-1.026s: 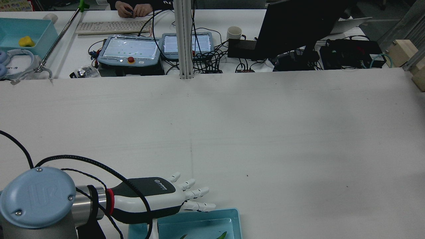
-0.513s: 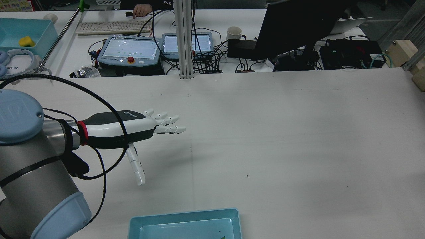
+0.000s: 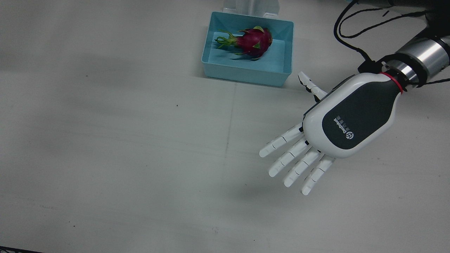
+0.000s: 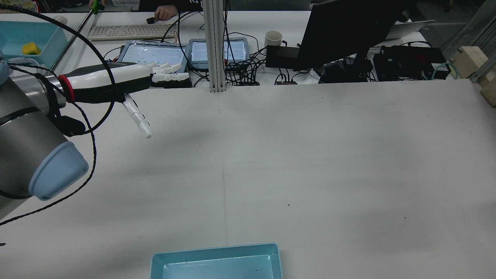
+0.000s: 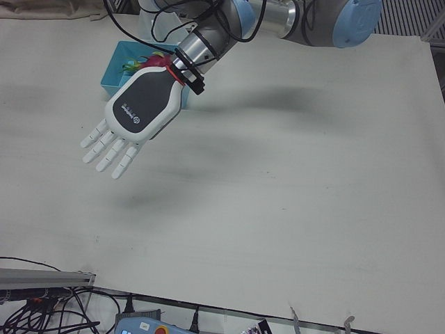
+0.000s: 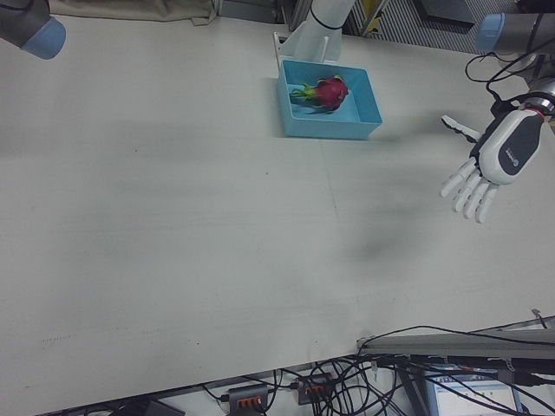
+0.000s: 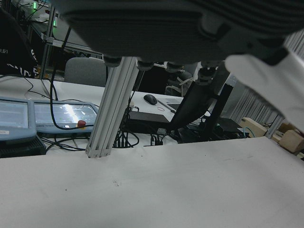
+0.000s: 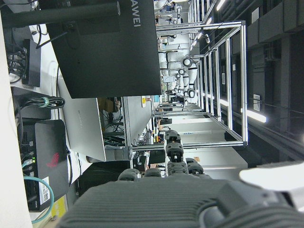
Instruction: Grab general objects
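A pink dragon fruit [image 3: 251,40] with green scales lies in a teal bin [image 3: 246,75] at the robot's edge of the table. It also shows in the right-front view [image 6: 325,91]. My left hand [image 3: 337,130] hovers high above the bare table, away from the bin, palm down, fingers spread and empty. It shows in the rear view [image 4: 116,83] and the left-front view [image 5: 135,118], where it partly hides the bin [image 5: 111,69]. My right hand [image 8: 190,199] shows its palm and fingers in its own view, with no finger curled and nothing held.
In the rear view the bin [image 4: 217,263] sits at the near edge, its fruit cut off. Beyond the table's far edge stand teach pendants [image 4: 153,56], a post [image 4: 214,46], a monitor [image 4: 348,31] and cables. My right arm's elbow [image 6: 35,26] is at the near right corner.
My left hand has risen from just over the bin and swung out and away from it, toward the far left of the table in the rear view. It stayed open and empty.
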Available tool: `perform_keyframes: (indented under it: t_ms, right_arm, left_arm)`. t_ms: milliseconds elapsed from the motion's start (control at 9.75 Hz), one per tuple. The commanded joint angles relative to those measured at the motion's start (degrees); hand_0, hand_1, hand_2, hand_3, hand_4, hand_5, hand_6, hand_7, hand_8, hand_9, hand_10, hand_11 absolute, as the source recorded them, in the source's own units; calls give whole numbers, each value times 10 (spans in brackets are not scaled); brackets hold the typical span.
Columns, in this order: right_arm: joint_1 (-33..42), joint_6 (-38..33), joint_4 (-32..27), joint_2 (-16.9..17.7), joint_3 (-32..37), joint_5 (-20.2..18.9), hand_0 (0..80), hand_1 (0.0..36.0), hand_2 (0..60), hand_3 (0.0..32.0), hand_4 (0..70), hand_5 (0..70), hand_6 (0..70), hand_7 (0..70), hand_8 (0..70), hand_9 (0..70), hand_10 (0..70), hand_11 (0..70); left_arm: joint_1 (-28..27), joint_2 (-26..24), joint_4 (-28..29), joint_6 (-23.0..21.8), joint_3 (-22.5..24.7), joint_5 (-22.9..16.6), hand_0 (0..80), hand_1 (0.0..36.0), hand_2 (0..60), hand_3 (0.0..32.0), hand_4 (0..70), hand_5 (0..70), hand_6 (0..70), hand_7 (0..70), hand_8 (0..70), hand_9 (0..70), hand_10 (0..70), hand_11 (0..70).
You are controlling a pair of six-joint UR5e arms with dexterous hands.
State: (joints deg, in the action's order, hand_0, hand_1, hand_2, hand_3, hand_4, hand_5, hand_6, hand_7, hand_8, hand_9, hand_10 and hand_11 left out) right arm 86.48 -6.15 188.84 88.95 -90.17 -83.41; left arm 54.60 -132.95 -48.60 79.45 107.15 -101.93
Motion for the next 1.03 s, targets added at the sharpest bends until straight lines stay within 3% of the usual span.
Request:
perform_keyframes:
  t_ms: [0,103,308,513,718,923]
  right_arm:
    - [0,-1,0,0,0,0,0,0,0,0,0,0,0,0,0,0,0,0]
    - [0,-1,-1,1,0,0,0,0,0,0,0,0,0,0,0,0,0,0]
    - [0,-1,-1,0,1,0,0,0,0,0,0,0,0,0,0,0,0,0]
    - [0,-1,-1,0,2,0,0,0,0,0,0,0,0,0,0,0,0,0]
    - [0,-1,-1,1,2,0,0,0,0,0,0,0,0,0,0,0,0,0]
    - [-1,-2,-1,0,3,0,0,0,0,0,0,0,0,0,0,0,0,0]
  left_arm:
    - [56,3,88,-47,-47,0,459,45,0,76,0,0,0,30,0,0,0,0]
    - [82,14,124,-76,-48,0,461,45,0,72,0,0,0,24,0,0,0,0]
    - [83,47,186,-136,-51,0,466,55,0,58,0,0,0,40,0,0,0,0]
    - [85,77,238,-145,-84,1,469,62,0,16,0,0,0,58,0,0,0,0]
    - [107,78,285,-144,-154,1,467,64,0,12,0,0,0,58,0,0,0,0]
    - [111,79,289,-143,-160,1,470,72,0,0,0,0,0,65,0,0,0,0]
